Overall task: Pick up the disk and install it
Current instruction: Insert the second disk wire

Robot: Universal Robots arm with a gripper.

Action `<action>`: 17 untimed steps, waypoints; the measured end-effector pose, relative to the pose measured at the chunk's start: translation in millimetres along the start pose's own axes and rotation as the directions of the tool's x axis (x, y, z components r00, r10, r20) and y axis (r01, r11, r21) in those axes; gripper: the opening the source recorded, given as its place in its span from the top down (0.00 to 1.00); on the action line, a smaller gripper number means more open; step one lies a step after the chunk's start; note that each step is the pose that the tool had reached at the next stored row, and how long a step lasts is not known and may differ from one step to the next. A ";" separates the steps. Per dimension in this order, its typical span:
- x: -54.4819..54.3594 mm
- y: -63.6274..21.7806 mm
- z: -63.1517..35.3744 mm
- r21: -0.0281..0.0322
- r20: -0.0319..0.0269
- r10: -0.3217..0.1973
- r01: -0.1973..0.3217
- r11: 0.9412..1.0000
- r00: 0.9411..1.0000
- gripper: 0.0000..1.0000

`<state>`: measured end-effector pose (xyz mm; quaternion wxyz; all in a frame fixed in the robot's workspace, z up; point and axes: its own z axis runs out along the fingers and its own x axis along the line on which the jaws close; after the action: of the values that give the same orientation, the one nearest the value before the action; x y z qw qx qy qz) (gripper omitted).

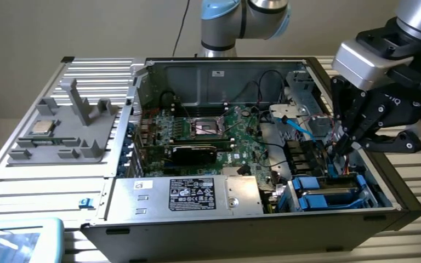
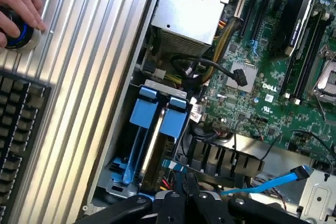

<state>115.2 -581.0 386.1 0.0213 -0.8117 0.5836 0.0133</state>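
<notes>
I have the hand hanging over the open computer case at the exterior view's right, its fingers drawn together with nothing between them. It sits just above the drive cage, towards the far end of it.

The disk is already down in that cage, near the front corner of the case on the exterior view's right. From the wrist view I see it on edge, a thin silver-grey body between two bright blue carrier rails, with the blue tabs at the end nearest the power supply. In the exterior view the same blue carrier lies below the hand and a little nearer the camera. Its long axis runs along the side wall of the case, away from the fingertips and towards the power supply. So the relation I am steering by is simple: the disk is below the hand and off to one side, lengthwise along the cage, and the closed fingers are nearest its far end.

Writing I can read: "DELL" in white on the green motherboard in the wrist view. The power supply carries a black label with white print, too fine for me to read.

A loose blue data cable lies close by the hand. On the worktop a person's hand rests on a round control beside a keyboard.
</notes>
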 end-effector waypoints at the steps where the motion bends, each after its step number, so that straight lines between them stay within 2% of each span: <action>1: 0.0 0.0 0.2 0.000 0.003 -0.018 0.018 1.000 1.000 0.89; 5: 0.0 0.0 1.2 -0.001 0.010 -0.091 0.091 0.996 0.996 0.89; 9: 0.1 0.1 2.3 -0.004 0.011 -0.163 0.163 0.987 0.987 0.89; 13: 0.1 0.0 3.2 -0.002 0.012 -0.233 0.233 0.972 0.972 0.89; 17: 0.2 0.1 3.9 0.002 0.011 -0.304 0.304 0.953 0.953 0.89</action>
<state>115.3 -581.0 382.2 0.0265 -0.8917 0.4517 0.0145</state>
